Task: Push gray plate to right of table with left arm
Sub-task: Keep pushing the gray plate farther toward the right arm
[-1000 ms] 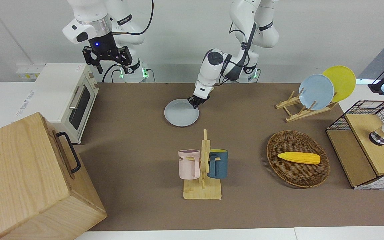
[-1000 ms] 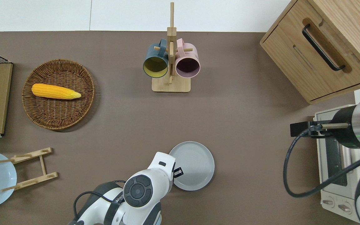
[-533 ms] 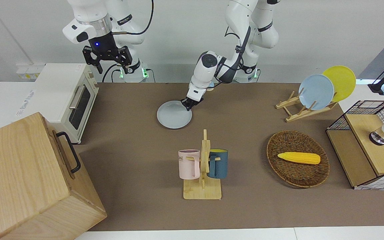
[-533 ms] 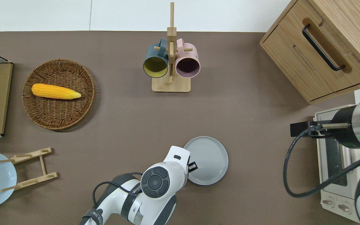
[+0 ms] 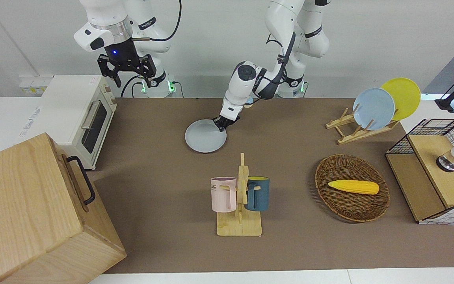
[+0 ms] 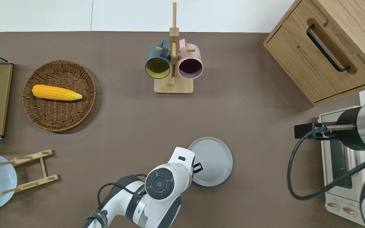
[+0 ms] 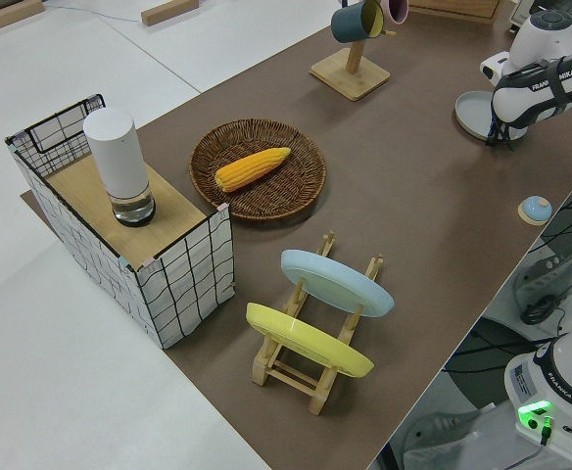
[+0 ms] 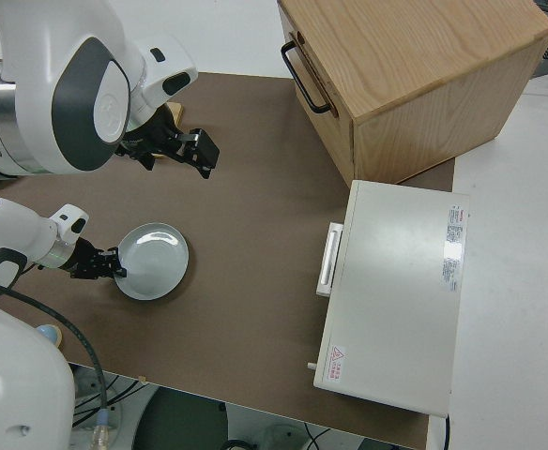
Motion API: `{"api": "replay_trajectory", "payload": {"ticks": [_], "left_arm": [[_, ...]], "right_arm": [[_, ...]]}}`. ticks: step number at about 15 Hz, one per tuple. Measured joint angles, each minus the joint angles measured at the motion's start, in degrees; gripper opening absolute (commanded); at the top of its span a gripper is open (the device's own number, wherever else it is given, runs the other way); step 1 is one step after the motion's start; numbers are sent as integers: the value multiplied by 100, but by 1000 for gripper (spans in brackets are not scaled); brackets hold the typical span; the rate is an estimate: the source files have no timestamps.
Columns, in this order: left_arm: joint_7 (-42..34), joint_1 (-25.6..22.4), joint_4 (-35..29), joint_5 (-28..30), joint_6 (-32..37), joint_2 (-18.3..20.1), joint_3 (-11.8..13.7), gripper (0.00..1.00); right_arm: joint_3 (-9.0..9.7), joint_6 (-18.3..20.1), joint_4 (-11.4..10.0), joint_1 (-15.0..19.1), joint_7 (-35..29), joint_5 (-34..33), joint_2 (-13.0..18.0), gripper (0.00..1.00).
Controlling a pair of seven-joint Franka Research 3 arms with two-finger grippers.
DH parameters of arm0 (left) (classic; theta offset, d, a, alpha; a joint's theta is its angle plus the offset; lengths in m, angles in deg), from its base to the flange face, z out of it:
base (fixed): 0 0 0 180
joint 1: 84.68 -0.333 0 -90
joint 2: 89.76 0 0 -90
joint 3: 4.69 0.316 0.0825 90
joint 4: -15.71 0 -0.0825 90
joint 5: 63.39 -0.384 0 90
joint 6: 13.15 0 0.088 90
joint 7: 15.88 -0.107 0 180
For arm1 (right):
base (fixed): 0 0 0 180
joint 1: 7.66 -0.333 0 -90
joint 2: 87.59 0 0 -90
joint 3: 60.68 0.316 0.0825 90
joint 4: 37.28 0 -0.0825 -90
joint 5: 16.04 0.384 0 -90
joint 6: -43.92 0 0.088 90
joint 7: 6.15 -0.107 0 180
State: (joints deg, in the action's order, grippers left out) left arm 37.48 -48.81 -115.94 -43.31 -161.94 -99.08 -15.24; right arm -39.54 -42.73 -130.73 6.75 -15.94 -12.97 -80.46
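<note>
Overhead view: my left gripper (image 6: 197, 167) bears against the rim of the gray plate (image 6: 212, 161), at the edge toward my left arm's end; whether the fingers are apart I cannot tell. Plate lies flat on the table (image 6: 258, 104), nearer to me than the mug stand (image 6: 173, 85). Right arm parked. Risk: off-centre contact could spin the plate aside; overtravel reaches the toaster oven (image 6: 337, 158).

table (image 5: 164, 165): matt brown top, looking like paper or cloth
gray plate (image 6: 214, 158): smooth, showing a faint sheen
basket (image 5: 345, 207): rough woven wicker
cabinet (image 5: 22, 205): light wood, showing grain; black handle
oven (image 8: 396, 291): smooth white casing
mug rack (image 5: 240, 225): pale wood
left arm (image 5: 246, 79): glossy white shell
</note>
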Motion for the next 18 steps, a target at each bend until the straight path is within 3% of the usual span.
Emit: {"api": "replay_trajectory", "payload": {"ticks": [2,4,7,9,14,18], "left_arm": [[114,14,33,9,-25,-50,-2,507],[291,52,101,11,-81,-155,-1,556],[398,72,192,15,-83,-217,-3,710],[435,74,226,16,-63,-216,-2,990],[471,60,399,24,390,-109,37,989],[430,48,912,22,1662,161,361,991]], "right_arm": [[0,0,0,0,0,0,0,996],[0,0,0,0,0,0,0,996],[0,0,0,0,0,0,0,996],[0,0,0,0,0,0,0,996],[0,0,0,0,0,0,0,996],[0,0,0,0,0,0,0,996]]}}
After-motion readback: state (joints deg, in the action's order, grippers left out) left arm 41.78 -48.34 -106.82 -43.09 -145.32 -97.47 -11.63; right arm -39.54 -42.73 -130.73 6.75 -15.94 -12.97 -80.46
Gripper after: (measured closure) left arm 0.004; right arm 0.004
